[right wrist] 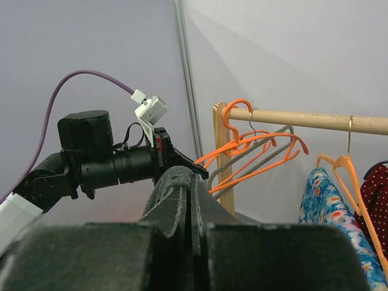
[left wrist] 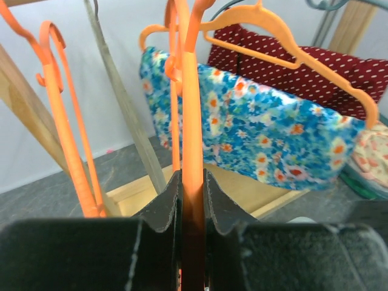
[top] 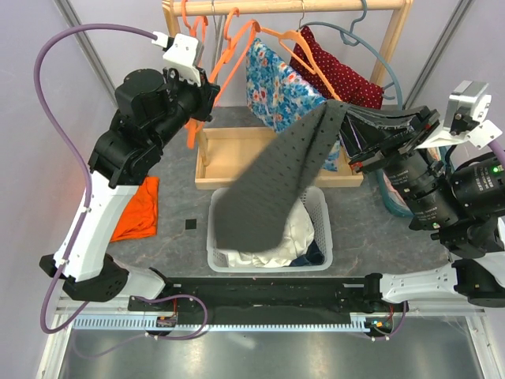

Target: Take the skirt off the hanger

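Observation:
The dark grey dotted skirt (top: 276, 181) hangs free of any hanger, stretched from my right gripper (top: 357, 138) down over the white laundry basket (top: 319, 207). My right gripper (right wrist: 193, 182) is shut on a fold of the skirt (right wrist: 176, 179) at its top edge. My left gripper (top: 211, 91) is shut on a sloping shoulder arm of an empty orange hanger (top: 237, 47), whose hook is up at the wooden rail (top: 316, 6). In the left wrist view, the hanger (left wrist: 193, 121) runs straight up between the closed jaws of the left gripper (left wrist: 193, 188).
A blue floral garment (top: 276, 87) and a red dotted garment (top: 335, 71) hang on the rail on other hangers. The rack's wooden base frame (top: 237, 162) lies behind the basket. White clothes (top: 288, 237) fill the basket. An orange cloth (top: 138, 209) lies at left.

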